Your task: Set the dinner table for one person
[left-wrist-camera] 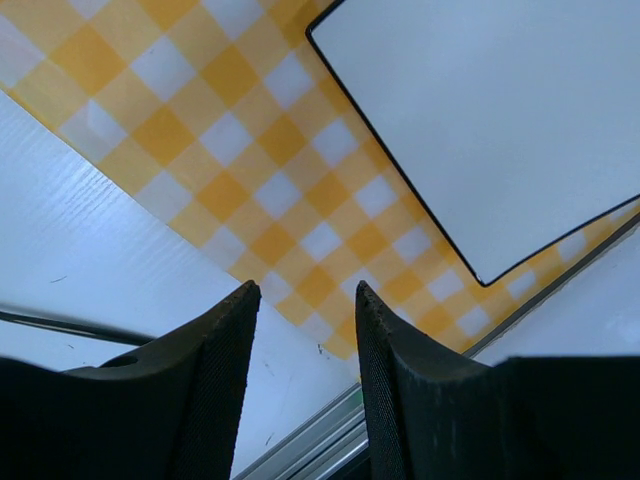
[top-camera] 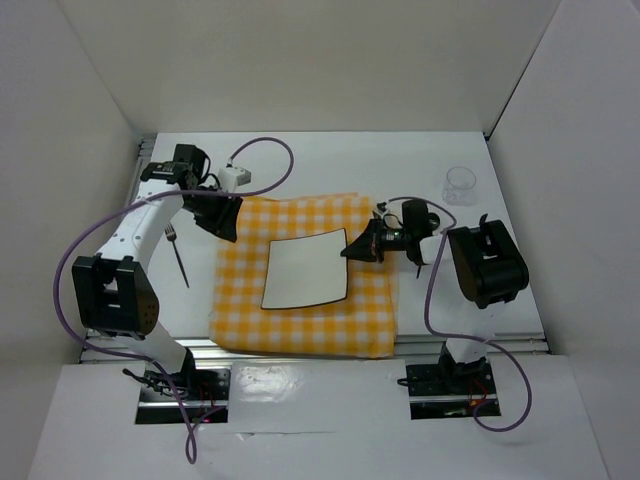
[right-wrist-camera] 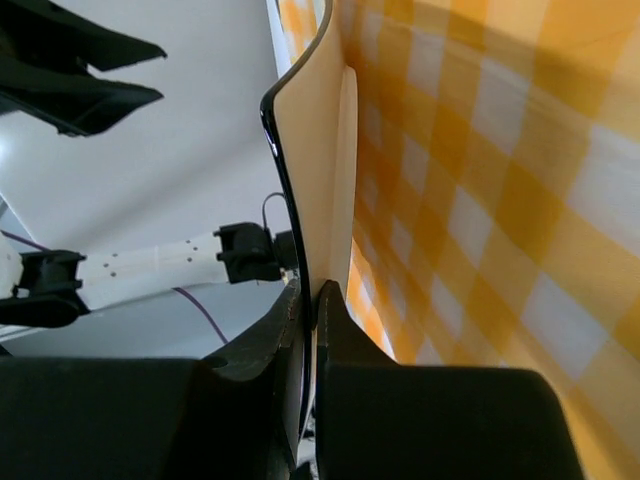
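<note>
- The white dinner table (top-camera: 340,165) bore a yellow checked cloth (top-camera: 250,310) at its middle.
- A fork (top-camera: 178,255) lay just left of it — a clear glass (top-camera: 459,184) stood far right.

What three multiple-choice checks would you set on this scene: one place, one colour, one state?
1. Where is the fork relative to the cloth?
A. on it
B. left of it, on the table
C. right of it

2. What colours is the cloth?
A. yellow and white
B. red and white
C. blue and green

3. What state is the right gripper in?
A. open and empty
B. shut on the plate rim
C. shut on the fork

Answers:
1 B: the top view shows the fork on bare white beside the cloth's left edge.
2 A: yellow and white checks show in every view.
3 B: the right wrist view shows it clamped on the rim.
</note>
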